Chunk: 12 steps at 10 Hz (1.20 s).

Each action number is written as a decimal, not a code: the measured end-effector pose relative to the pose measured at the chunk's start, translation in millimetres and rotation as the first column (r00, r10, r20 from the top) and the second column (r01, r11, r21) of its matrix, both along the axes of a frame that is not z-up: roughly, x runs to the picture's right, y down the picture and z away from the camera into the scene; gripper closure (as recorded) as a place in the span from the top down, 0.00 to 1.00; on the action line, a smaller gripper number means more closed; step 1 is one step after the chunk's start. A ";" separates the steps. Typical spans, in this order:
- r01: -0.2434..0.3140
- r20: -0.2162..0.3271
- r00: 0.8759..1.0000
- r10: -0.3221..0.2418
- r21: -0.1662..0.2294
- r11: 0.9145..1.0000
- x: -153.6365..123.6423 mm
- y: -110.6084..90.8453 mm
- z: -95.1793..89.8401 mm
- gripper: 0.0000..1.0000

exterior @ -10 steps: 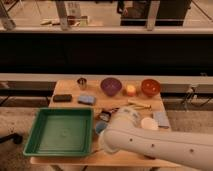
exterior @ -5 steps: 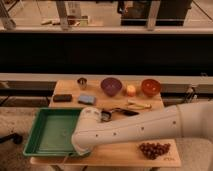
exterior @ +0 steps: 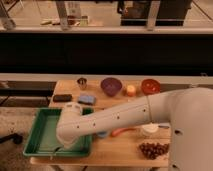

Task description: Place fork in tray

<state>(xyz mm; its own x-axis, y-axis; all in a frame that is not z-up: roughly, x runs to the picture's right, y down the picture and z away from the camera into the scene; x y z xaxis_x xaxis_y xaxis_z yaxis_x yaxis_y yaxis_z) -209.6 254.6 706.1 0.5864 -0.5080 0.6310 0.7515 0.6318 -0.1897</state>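
One arm (exterior: 125, 117): stretched across table (exterior: 116, 151) to tray (exterior: 40, 131).
Gripper (exterior: 61, 148): low over tray's front middle part.
Jaws: hidden, apart or together cannot be told.
Fork: cannot be made out.
Tray: table's front left corner.

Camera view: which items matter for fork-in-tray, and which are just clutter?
Job:
- tray
- gripper, low over the tray's front middle part
- fork, not visible here

Lying about:
- metal cup
- purple bowl
- orange bowl
- dark block
- blue sponge
- carrot
- grapes
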 end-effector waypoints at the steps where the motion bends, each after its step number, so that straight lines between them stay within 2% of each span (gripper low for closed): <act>1: 0.007 0.011 1.000 -0.007 0.015 1.000 -8.1 -6.0 5.5 0.00; 3: 0.013 0.009 1.000 -0.014 0.047 0.999 -17.6 -20.5 21.2 0.00; 5: -0.011 -0.055 0.998 0.015 0.060 0.998 -19.9 -28.8 36.3 0.00; 6: -0.031 -0.104 0.994 0.038 0.068 0.997 -21.4 -29.6 43.7 0.00; 9: -0.069 -0.196 0.977 0.085 0.092 0.993 -23.3 -31.9 55.2 0.00; 12: -0.101 -0.227 0.967 0.119 0.088 0.991 -25.4 -37.7 57.9 0.00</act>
<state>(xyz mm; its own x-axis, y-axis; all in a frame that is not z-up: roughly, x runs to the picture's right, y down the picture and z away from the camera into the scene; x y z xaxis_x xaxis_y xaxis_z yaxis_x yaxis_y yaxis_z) -235.0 216.9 763.9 0.7669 -0.4726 0.4342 0.6176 0.7273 -0.2992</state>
